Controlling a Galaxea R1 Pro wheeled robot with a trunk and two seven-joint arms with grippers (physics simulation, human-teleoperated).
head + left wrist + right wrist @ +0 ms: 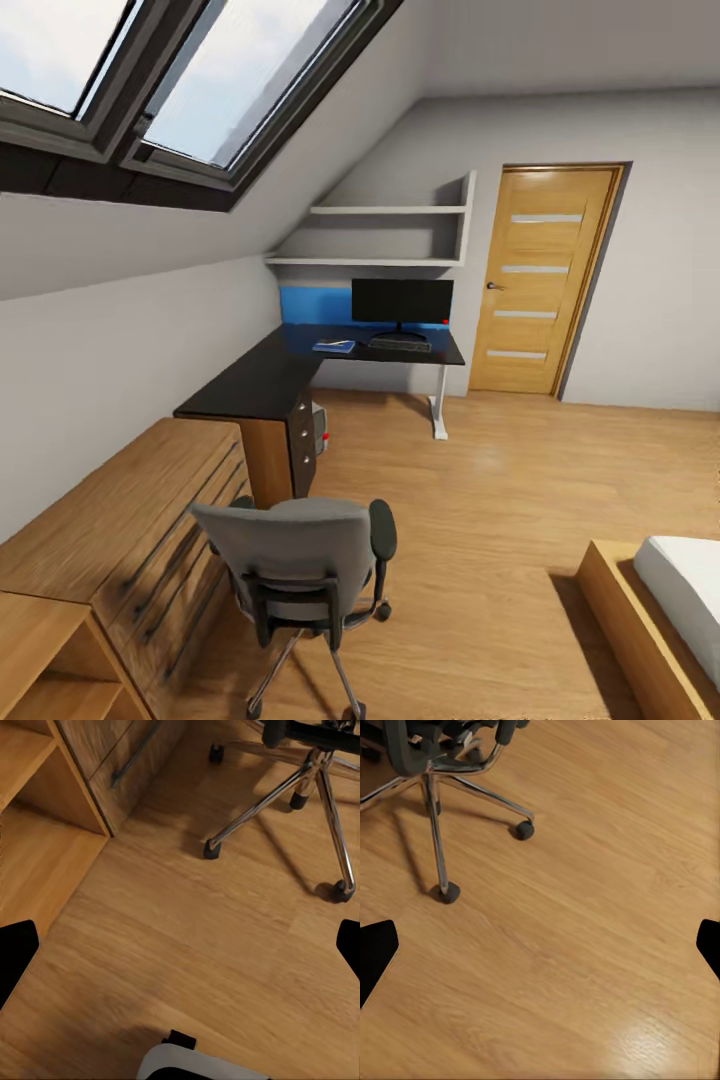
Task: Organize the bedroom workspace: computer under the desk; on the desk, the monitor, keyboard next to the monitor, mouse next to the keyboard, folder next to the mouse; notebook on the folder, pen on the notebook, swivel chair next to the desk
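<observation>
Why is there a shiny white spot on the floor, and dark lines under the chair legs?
Right wrist view: the pale patch is glare on the wooden floor; the swivel chair legs cast soft shadows. Left wrist view: the same leg shadows, no glare. Head view: even light, bright skylights, slightly blurry far desk.

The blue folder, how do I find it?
Find the long black desk under the sloping window wall. At its far end stands the black monitor; the folder lies flat left of the keyboard. It is the only bright blue thing lying on the desktop.
</observation>
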